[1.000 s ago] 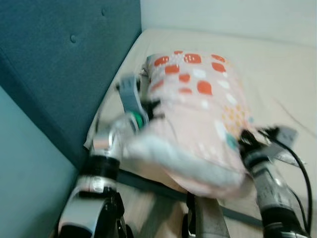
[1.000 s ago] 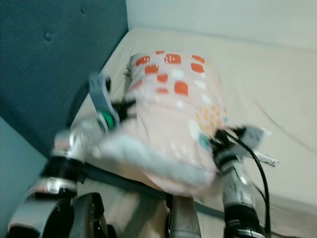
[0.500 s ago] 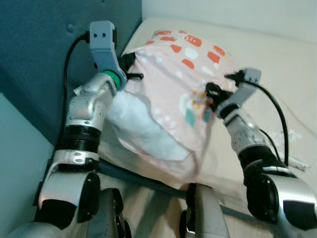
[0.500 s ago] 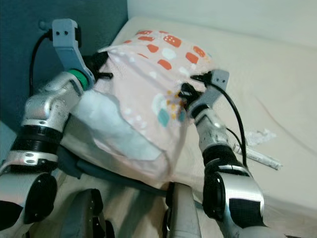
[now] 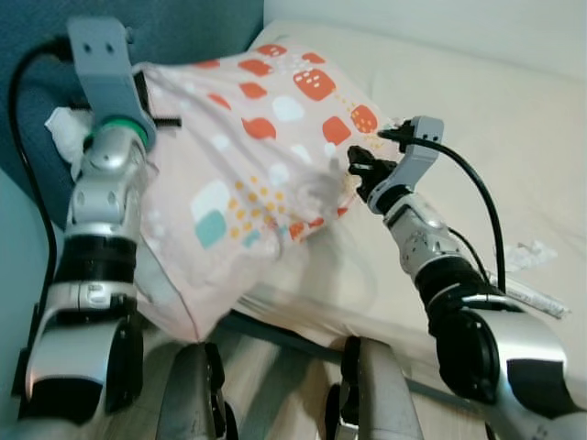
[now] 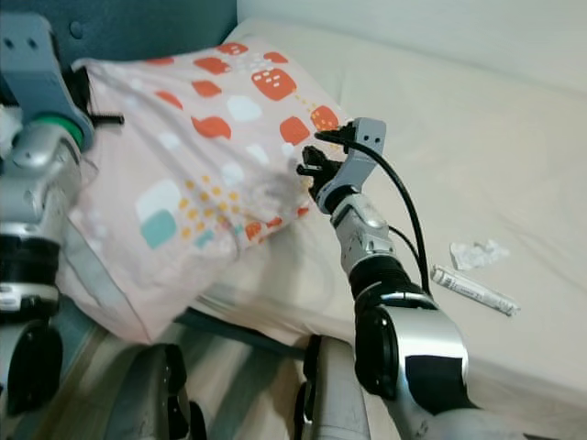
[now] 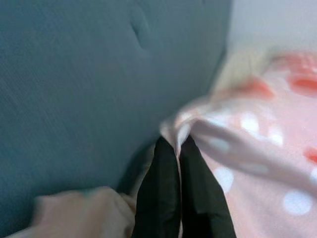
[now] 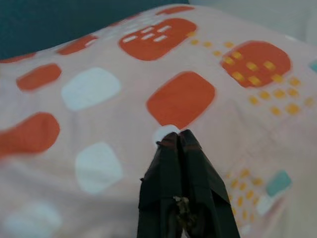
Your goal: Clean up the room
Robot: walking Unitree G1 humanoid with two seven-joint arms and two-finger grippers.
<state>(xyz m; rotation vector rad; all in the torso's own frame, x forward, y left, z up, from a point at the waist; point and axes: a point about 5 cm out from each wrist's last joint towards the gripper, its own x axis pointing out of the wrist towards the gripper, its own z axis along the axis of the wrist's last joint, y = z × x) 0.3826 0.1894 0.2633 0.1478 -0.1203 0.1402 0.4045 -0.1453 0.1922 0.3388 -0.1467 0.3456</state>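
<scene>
Wrist views catch both grippers: the left end effector clamped on a corner of the pillow by the teal headboard, the right end effector closed on nothing in front of its patterned face. Head views add the bed, a wrapper and crumpled paper on the right. The pink, spotted pillow hangs from the left arm alone above the bed's left near corner.

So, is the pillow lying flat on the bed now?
No, the pillow is lifted, with only the left gripper pinching its cloth above the bed.
</scene>
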